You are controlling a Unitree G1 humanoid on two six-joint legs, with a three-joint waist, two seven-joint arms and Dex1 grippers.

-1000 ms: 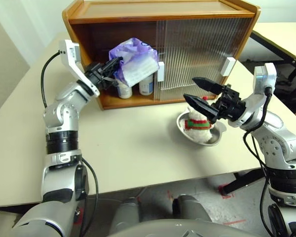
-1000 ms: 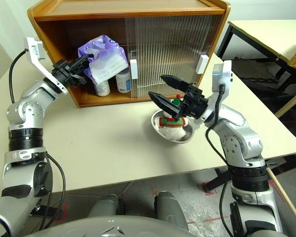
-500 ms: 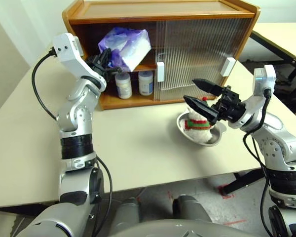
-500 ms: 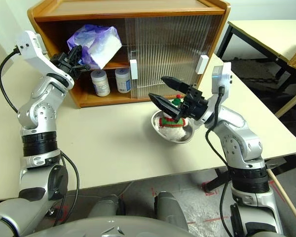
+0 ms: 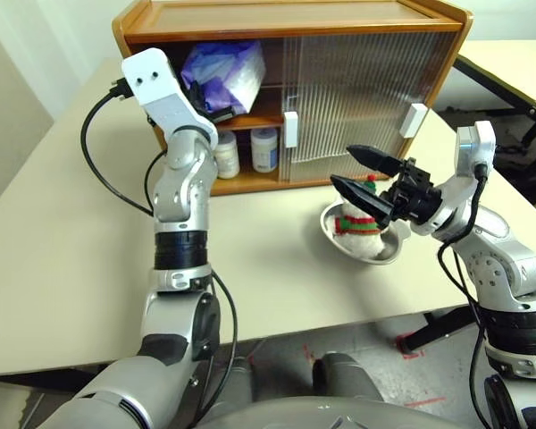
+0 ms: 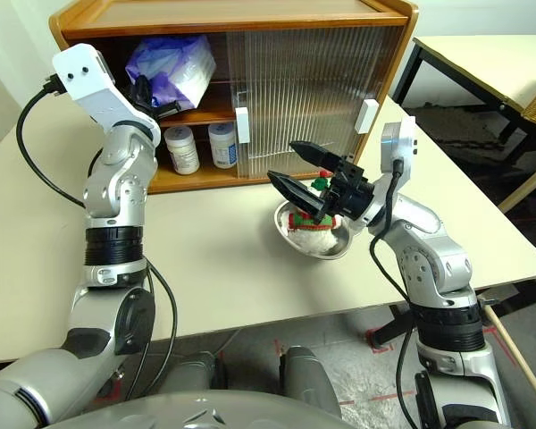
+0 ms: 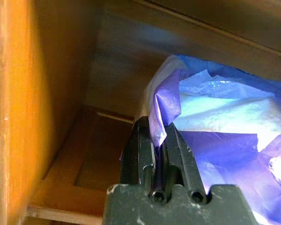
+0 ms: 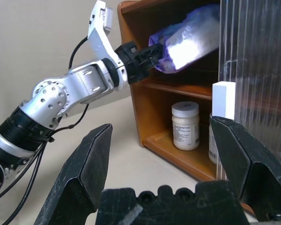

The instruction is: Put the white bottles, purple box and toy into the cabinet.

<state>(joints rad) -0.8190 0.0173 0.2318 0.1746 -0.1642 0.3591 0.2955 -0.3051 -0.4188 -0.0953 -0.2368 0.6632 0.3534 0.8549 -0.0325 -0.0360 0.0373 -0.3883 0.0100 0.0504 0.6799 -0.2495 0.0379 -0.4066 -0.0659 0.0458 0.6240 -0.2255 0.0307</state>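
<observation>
**Purple pack held inside the upper part of the cabinet**

The orange-brown cabinet (image 5: 250, 22) stands on the beige table (image 5: 62, 259), with its ribbed sliding doors (image 5: 357, 89) pushed to the right side, so the left half is open. The left gripper (image 7: 160, 140) reaches into this open half, above the inner shelf (image 6: 210, 114). Its two black fingers are pressed together on a fold of the crinkled plastic of the purple box (image 5: 223, 73), which sits tilted in the upper compartment. I cannot tell if the pack rests on the shelf or hangs from the grip.

Under the shelf, on the floor of the cabinet, the two white bottles (image 5: 264, 148) stand upright, side by side, close to the edge of the sliding door with its white handle (image 5: 290, 130).

The right gripper (image 5: 364, 175) hangs in the air in front of the cabinet with its fingers spread wide, holding nothing. Just behind and below it, the toy (image 6: 311, 220) with the red-green scarf sits in a round steel bowl (image 6: 314, 241) on the table, a little in front of the closed doors. The fingers do not touch the toy.
</observation>
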